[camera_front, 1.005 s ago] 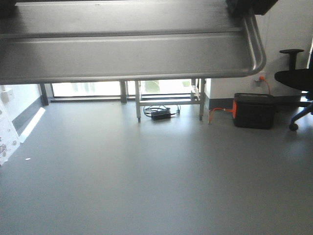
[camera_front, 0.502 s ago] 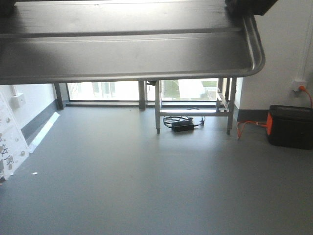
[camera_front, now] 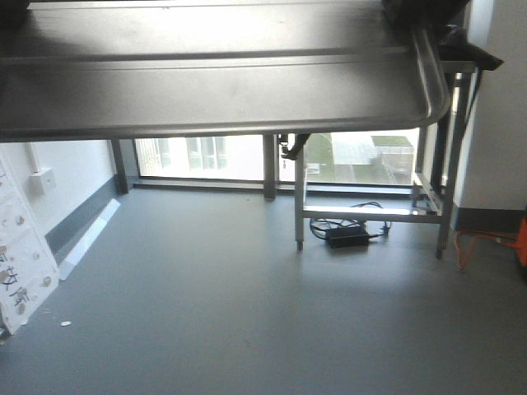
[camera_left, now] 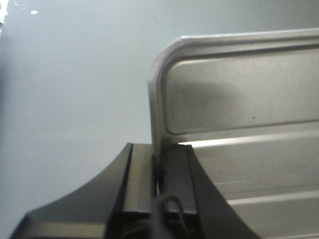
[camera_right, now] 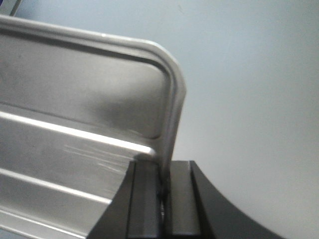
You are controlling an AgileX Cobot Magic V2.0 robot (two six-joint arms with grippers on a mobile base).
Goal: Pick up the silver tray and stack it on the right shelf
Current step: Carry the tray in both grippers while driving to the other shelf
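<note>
The silver tray [camera_front: 214,90] fills the top of the front view, held up off the floor with its ribbed floor showing. In the left wrist view my left gripper [camera_left: 158,154] is shut on the tray's [camera_left: 239,99] left rim, near a rounded corner. My right gripper [camera_right: 164,169] is shut on the tray's [camera_right: 75,89] right rim in the same way. Grey floor lies far below both hands. The right shelf is out of view.
A steel-legged frame [camera_front: 370,210] stands by the window at right, with a black power brick and cables [camera_front: 347,237] under it. An orange cable [camera_front: 473,243] lies at the far right. A white panel [camera_front: 20,271] leans at the left wall.
The background has slid to the right in the front view: the steel frame moved right and the black-and-orange box left the view. The tray stays gripped at both ends.
</note>
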